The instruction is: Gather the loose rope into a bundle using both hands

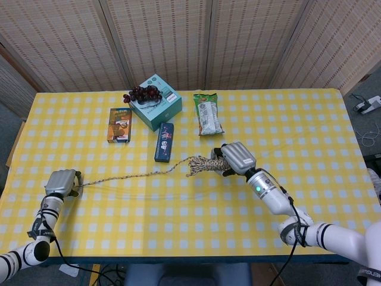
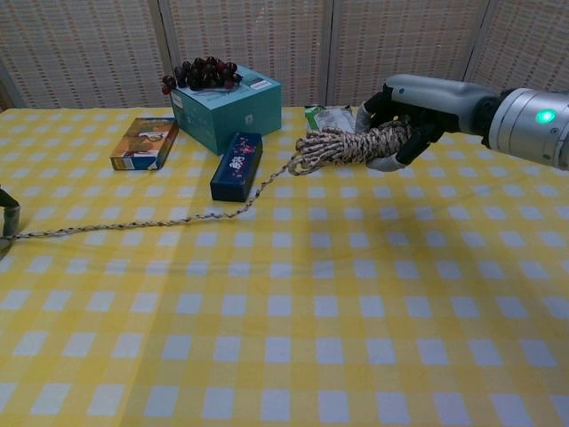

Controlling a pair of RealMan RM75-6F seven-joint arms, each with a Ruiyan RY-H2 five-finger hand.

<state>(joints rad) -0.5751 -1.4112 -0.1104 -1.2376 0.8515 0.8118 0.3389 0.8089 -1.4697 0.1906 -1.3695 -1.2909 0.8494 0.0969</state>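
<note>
A speckled tan rope (image 1: pixel 137 174) runs across the yellow checked table (image 1: pixel 196 202). Its right end is wound into a bundle (image 1: pixel 205 164) that my right hand (image 1: pixel 237 157) grips a little above the table; the chest view shows the bundle (image 2: pixel 351 145) wrapped by the right hand (image 2: pixel 411 111). From the bundle a single strand (image 2: pixel 160 221) trails left and stretches to my left hand (image 1: pixel 61 182) near the table's left edge, which holds the strand's end. Only a sliver of the left hand (image 2: pixel 6 213) shows in the chest view.
At the back stand a teal box (image 1: pixel 155 102) with dark grapes (image 1: pixel 143 93) on top, a small orange box (image 1: pixel 119 124), a dark blue packet (image 1: pixel 164 142) close to the strand, and a green snack bag (image 1: pixel 208 113).
</note>
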